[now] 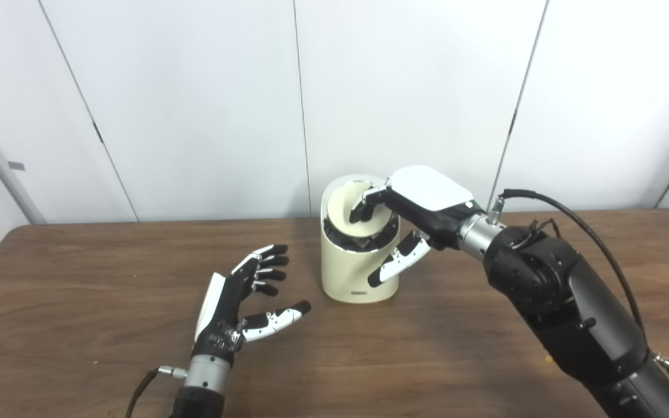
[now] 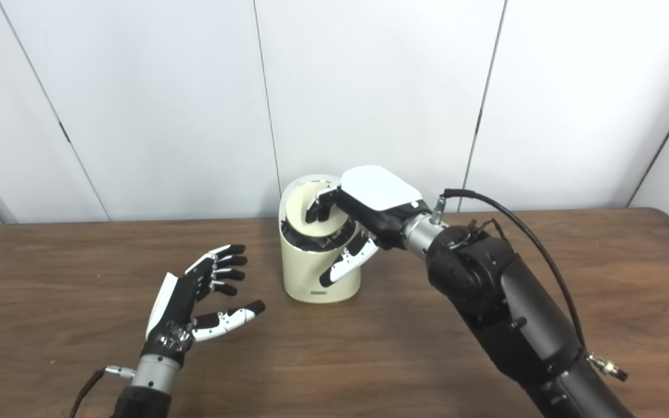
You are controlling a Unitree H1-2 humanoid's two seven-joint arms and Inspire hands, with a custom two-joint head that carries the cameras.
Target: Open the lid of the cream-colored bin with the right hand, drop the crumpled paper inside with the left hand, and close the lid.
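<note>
the cream-colored bin (image 1: 353,273) stands toward the far edge of the table (image 1: 79,325), about midway along it. the right hand (image 1: 416,215) reaches over its top, fingers curled on the tilted lid (image 1: 351,204), thumb down the bin's outer wall. the left hand (image 1: 241,299) hovers near the bin's left, fingers spread and empty. no crumpled paper shows anywhere, so it is likely inside already. the closing step seems in hand: next the right hand should ease the lid flat and let go
</note>
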